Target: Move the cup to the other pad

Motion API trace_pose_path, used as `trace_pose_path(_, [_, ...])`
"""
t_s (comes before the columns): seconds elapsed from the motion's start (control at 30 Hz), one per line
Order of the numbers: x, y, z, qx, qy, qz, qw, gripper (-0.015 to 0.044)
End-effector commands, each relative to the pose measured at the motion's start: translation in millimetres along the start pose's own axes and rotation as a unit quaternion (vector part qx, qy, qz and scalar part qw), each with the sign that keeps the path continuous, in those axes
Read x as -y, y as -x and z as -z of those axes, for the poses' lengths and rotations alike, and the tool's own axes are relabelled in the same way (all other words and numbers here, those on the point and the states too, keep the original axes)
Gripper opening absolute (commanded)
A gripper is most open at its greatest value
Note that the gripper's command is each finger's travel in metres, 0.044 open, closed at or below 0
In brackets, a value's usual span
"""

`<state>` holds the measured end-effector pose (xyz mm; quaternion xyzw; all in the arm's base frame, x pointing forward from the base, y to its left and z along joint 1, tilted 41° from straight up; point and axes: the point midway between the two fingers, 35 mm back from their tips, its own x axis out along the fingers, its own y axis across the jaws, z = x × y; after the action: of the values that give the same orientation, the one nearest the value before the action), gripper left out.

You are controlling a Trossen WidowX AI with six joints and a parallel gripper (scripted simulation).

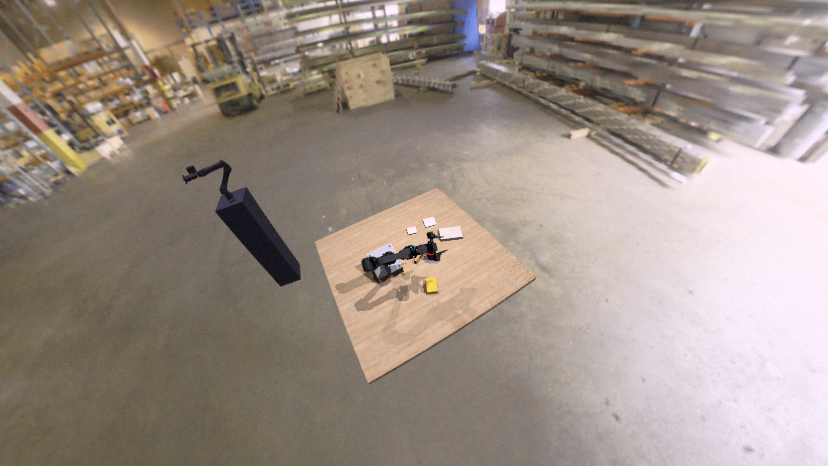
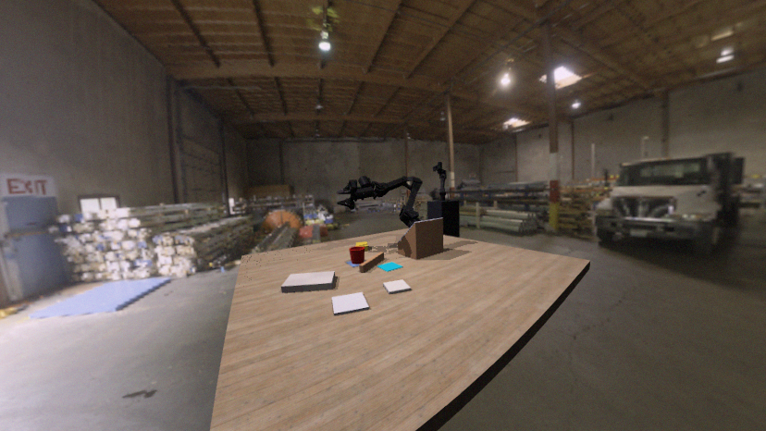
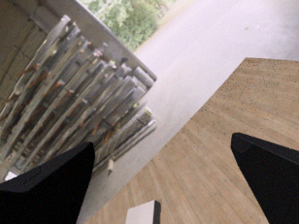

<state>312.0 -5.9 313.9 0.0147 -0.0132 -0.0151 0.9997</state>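
A red cup (image 1: 430, 255) (image 2: 356, 254) stands upright on a blue pad (image 2: 350, 263), partly hidden by the arm in the top view. No marbles can be made out. A cyan pad (image 2: 389, 266) lies on the other side of a low brown bar (image 2: 371, 262), with nothing seen on it. My gripper (image 1: 442, 244) (image 2: 342, 197) (image 3: 163, 145) is open and empty, high above the table. Its fingers stand wide apart in the wrist view, which does not show the cup.
A yellow block (image 1: 431, 285) (image 2: 362, 245) lies beyond the cup in the exterior view. A thick white slab (image 1: 450, 233) (image 2: 309, 280) (image 3: 142, 213) and two thin white tiles lie nearby. A brown wedge-shaped box (image 2: 426, 239) stands by the arm's base.
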Motion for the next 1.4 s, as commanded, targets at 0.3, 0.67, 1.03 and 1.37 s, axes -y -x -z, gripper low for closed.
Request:
trace_pose_path(0.3, [-6.6,-29.0,147.9,-0.352,0.348,-0.030,0.868,0.0148])
trace_pose_path(0.67, [3.3,21.5,250.1,-0.577,0.696,-0.296,0.308,0.0148])
trace_pose_path(1.03, [3.0,20.4,253.2,-0.578,0.707,-0.320,0.253,0.0148])
trace_pose_path(1.37, [4.0,20.1,254.4,-0.578,0.707,-0.320,0.253,0.0148])
